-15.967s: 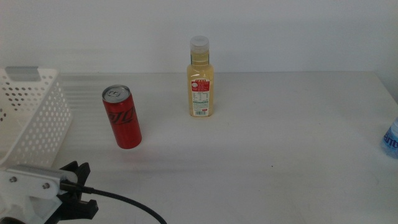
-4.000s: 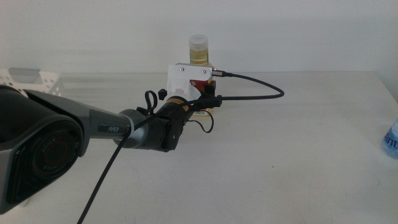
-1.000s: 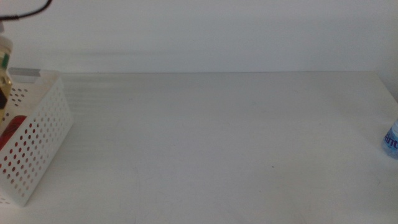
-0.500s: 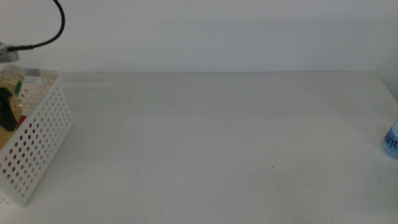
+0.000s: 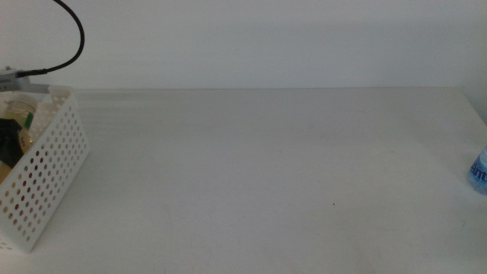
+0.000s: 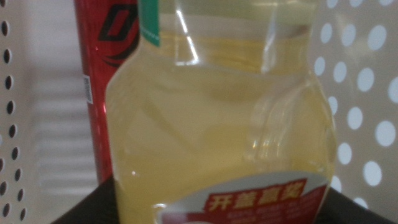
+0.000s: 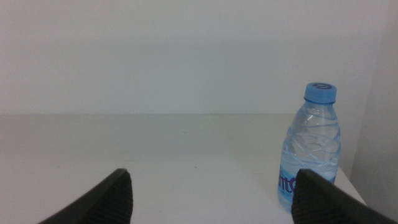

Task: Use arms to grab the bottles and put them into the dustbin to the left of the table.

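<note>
At the far left, the left gripper (image 6: 217, 208) is holding the yellow juice bottle (image 6: 217, 118) inside the white perforated dustbin (image 5: 47, 171), its jaws pressing on the label from both sides, presumably so the bottle goes in under control rather than dropping. The red soda can (image 6: 109, 81) is lying in the dustbin just behind the bottle. The white table (image 5: 274, 167) is stretching across the middle. At the far right edge, 1 small blue-capped water bottle (image 7: 311, 146) is standing upright, not yet collected. The right gripper (image 7: 211, 193) is waiting well short of it, jaws spread wide, likely ready for that last bottle.
</note>
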